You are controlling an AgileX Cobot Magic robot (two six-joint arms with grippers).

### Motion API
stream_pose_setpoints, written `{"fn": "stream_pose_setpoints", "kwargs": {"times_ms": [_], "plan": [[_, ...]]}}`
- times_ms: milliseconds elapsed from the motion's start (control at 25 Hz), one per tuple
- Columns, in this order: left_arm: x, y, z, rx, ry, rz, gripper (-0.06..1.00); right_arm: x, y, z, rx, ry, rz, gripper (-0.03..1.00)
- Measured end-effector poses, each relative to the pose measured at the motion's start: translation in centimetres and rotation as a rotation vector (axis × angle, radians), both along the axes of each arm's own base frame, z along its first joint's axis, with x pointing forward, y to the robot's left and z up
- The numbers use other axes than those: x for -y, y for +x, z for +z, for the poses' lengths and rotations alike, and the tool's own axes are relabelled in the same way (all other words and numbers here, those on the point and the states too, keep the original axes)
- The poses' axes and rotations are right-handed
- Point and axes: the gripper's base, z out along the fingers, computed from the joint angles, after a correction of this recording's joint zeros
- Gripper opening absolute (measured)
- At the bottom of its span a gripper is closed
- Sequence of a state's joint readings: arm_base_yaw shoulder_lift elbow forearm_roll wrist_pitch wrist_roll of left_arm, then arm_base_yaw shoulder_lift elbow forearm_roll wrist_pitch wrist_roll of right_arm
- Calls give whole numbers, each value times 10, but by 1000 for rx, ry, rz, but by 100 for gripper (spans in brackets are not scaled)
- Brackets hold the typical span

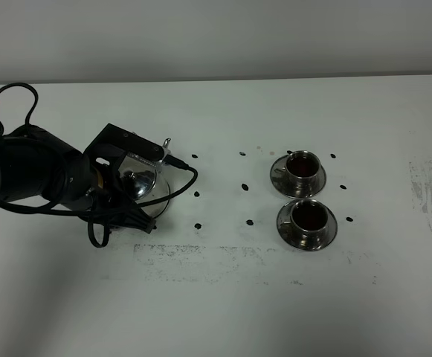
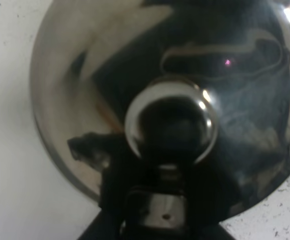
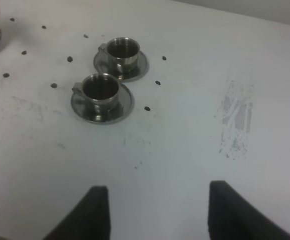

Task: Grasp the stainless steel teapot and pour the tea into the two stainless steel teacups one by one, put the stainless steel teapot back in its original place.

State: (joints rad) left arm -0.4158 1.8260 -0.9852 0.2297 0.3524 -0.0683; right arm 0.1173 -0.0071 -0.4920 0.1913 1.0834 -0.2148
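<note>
reaching in near the left edge of the white table (image 1: 223, 297), the left arm (image 1: 30, 175) covers most of the stainless steel teapot (image 1: 137, 178). only the pot's shiny side and its thin spout (image 1: 166, 144) show past the arm. the left gripper (image 2: 159, 220) is closed on the pot's handle just behind the knobbed lid (image 2: 169, 122), seen close in the left wrist view. black dots (image 1: 242, 185) are scattered over the middle of the table. right of centre stand the two stainless steel teacups (image 1: 305, 164) (image 1: 308, 216), each on its own saucer (image 1: 327, 232), one nearer the front edge, both holding dark reddish-brown tea (image 1: 302, 165). the right gripper (image 3: 157, 212) hangs over bare table, well apart from the cups; its two dark fingertips (image 3: 97, 210) show with a gap between them.
</note>
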Motion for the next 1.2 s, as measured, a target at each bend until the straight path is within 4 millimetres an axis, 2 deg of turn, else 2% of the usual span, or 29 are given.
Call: {"fn": "stream_pose_setpoints", "kwargs": {"times_ms": [440, 680, 880, 1040, 1200], "plan": [[0, 0, 0, 2, -15, 31, 20, 0, 0, 0, 0, 0, 0, 43], [1, 2, 1, 18, -27, 30, 43, 0, 0, 0, 0, 0, 0, 43], [1, 1, 1, 7, -37, 49, 54, 0, 0, 0, 0, 0, 0, 43], [1, -4, 15, 14, -44, 57, 55, 0, 0, 0, 0, 0, 0, 43], [0, -10, 45, 83, -76, 51, 55, 0, 0, 0, 0, 0, 0, 43]]}}
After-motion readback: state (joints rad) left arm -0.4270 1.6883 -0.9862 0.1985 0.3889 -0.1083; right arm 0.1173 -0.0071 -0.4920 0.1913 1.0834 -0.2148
